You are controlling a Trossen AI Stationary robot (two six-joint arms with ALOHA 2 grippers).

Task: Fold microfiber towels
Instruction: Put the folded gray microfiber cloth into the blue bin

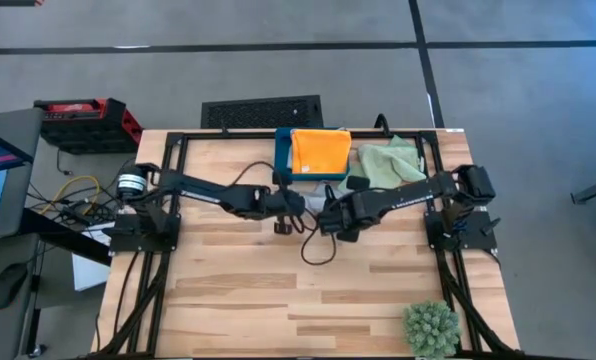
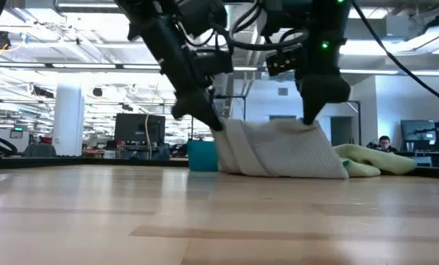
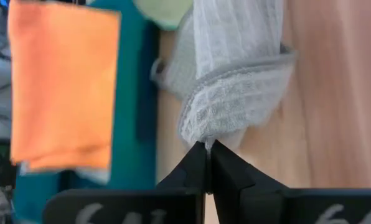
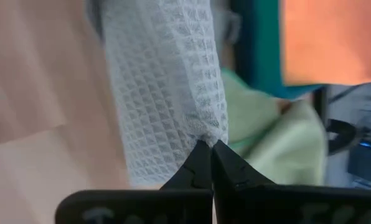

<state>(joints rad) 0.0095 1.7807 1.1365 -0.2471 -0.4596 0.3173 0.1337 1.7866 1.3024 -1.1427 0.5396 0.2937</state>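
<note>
Left gripper (image 3: 205, 149) clamped shut on one near corner of the pale grey towel (image 3: 235, 93); right gripper (image 4: 205, 149) likewise pinched shut on the opposite corner of the same cloth. Held thus, probably, to raise one edge evenly so that it could be carried over the rest for a fold. Towel seen from desk height draped between the two grippers, its lower part resting on the desk (image 1: 238, 300). Just beyond the left gripper, a dark teal box (image 1: 284, 160) bearing the orange towel (image 1: 320, 152). Just beyond the right gripper, a crumpled light green towel (image 1: 388, 162), apparently touching the grey cloth's far side, and likely to be snagged by a fold made away from the grippers. Well in front of the right gripper, near the desk's edge, a spiky green plant ball (image 1: 431, 328), out of the way.
</note>
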